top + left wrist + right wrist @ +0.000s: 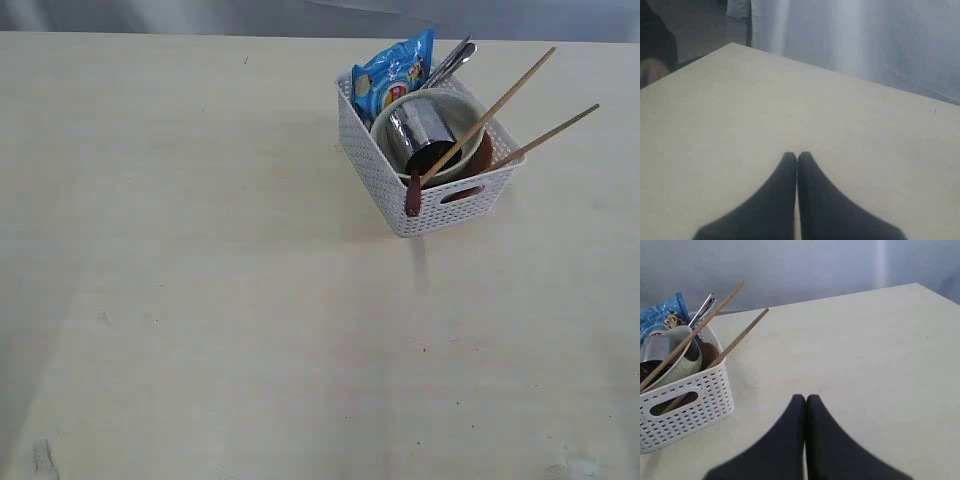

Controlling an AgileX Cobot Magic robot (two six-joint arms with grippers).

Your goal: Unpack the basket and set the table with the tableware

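1. Count time: 1 white basket (pixel 440 205) sits far right on the table (pixel 200 300) in the exterior view. It holds 1 steel cup (pixel 418 132) tilted inside 1 cream bowl (pixel 457 98), 1 brown plate (pixel 484 155), 2 chopsticks (pixel 520 85) poking out, 1 red-brown spoon (pixel 413 195), 2 steel cutlery handles (pixel 455 58) and 1 blue snack bag (pixel 392 75).
2. My claws: left gripper (pixel 797 156) and right gripper (pixel 806 399) are both pinched together, gripping nothing. The basket is near the right one, not touching.
3. The tabletop is pale beige and wood-look, with a grey-white backdrop (pixel 850 30) behind.

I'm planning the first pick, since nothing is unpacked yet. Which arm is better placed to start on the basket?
Right, probably. The basket sits on the right of the exterior view and shows in the right wrist view, near the right gripper. The left wrist view shows only table around the left gripper.
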